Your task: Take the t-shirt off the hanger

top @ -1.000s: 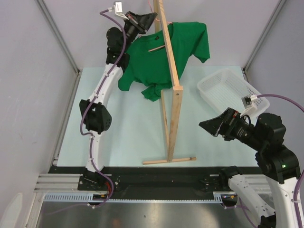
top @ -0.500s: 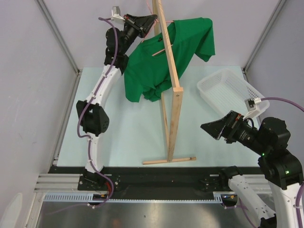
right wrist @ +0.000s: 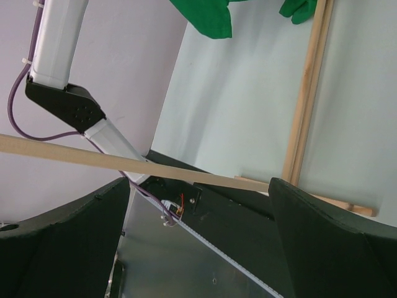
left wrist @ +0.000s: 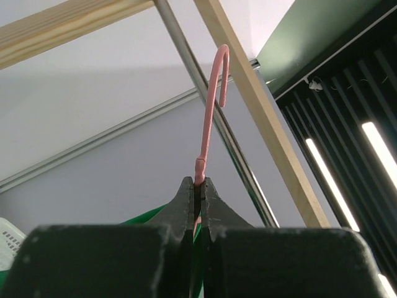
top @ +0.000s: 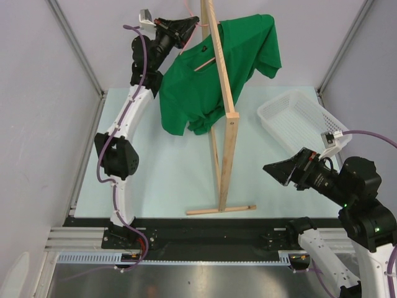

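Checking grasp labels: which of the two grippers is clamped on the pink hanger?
The left gripper: its fingers are shut on the hanger stem just below the hook. The right gripper stands wide open, holding nothing.

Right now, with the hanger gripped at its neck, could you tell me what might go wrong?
1. The left gripper pinches the thin neck of the hanger, so the wire could twist or slip.
2. The t-shirt drapes against the wooden rack; pulling may snag cloth or tip the rack.
3. The right gripper is open, well away from the t-shirt, so nothing steadies it.
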Action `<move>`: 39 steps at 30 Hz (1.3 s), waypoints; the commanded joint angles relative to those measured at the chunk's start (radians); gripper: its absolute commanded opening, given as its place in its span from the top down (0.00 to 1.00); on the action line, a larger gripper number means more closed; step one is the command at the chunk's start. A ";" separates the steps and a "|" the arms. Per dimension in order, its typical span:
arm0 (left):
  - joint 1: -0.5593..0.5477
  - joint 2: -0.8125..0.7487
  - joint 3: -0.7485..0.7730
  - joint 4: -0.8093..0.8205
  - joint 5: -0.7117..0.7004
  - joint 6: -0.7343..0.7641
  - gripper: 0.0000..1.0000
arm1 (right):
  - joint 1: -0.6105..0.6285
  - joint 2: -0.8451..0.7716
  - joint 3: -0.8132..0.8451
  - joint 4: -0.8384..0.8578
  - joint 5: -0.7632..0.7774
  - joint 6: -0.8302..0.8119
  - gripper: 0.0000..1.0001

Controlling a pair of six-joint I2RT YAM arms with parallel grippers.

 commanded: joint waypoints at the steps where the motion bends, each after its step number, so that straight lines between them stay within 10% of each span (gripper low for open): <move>1: 0.014 -0.106 -0.025 0.050 -0.016 -0.039 1.00 | -0.004 -0.008 0.021 -0.006 -0.010 0.005 0.00; 12: 0.089 -0.304 -0.206 -0.082 0.007 0.228 1.00 | -0.005 0.011 -0.002 -0.044 0.065 0.005 0.00; 23: 0.120 -0.671 -0.795 -0.181 0.007 0.649 0.99 | -0.005 0.057 -0.080 -0.016 0.198 0.000 0.00; 34: -0.204 -0.884 -1.088 -0.179 -0.081 0.808 1.00 | -0.004 0.054 -0.261 0.307 0.126 0.069 0.00; 39: -0.212 -0.901 -0.957 -0.219 -0.055 0.796 1.00 | 0.001 0.043 -0.266 0.368 0.131 0.094 0.00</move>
